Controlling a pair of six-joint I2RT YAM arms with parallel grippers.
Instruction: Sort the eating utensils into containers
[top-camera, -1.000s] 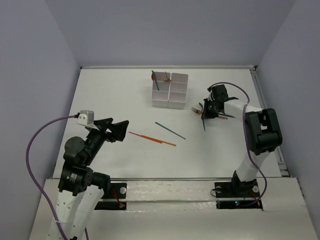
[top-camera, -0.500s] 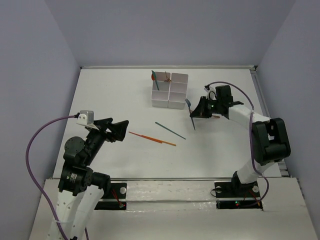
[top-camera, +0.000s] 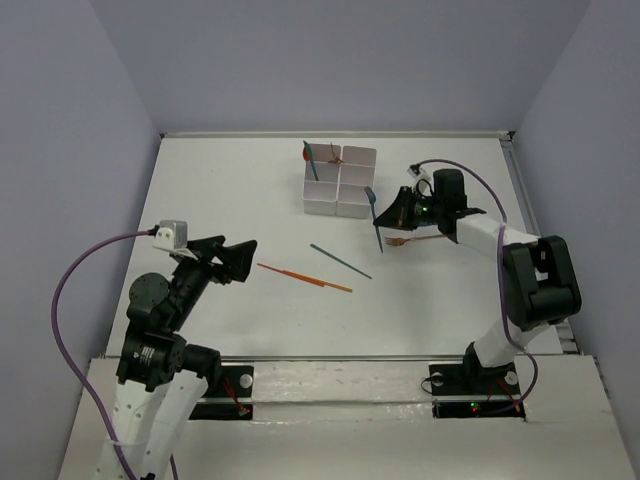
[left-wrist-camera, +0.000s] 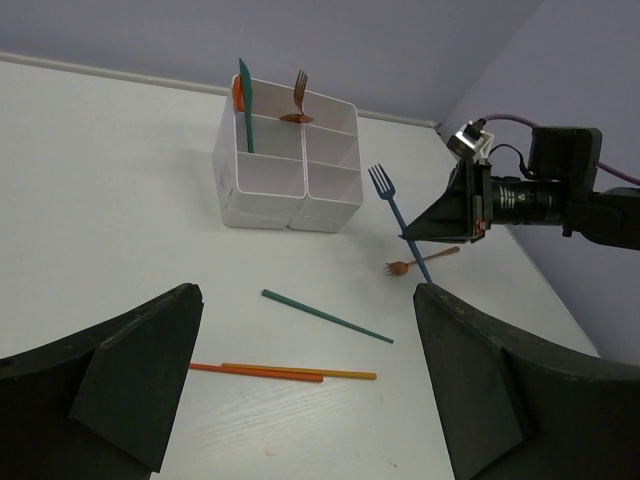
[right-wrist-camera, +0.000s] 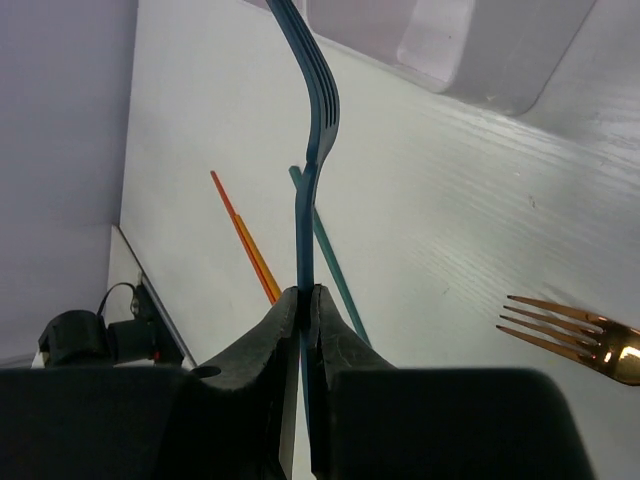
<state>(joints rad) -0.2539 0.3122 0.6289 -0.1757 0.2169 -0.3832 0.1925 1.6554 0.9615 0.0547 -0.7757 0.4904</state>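
White box (top-camera: 322, 207) sits mid-table toward the far edge. Left gripper (top-camera: 243, 260) is spread wide. Right gripper (right-wrist-camera: 303, 310) is pinching the teal fork (top-camera: 371, 205) halfway along its handle, just off the box's near-right corner. With a skinny grip like that, imo it could pivot and clip the wall.

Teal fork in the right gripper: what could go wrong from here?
The right gripper pinches the teal fork by its thin handle, tilted, so it might pivot or slip. Its tines could catch a wall of the white box and shove it. The brown fork on the table lies near the gripper; a low move might knock it.
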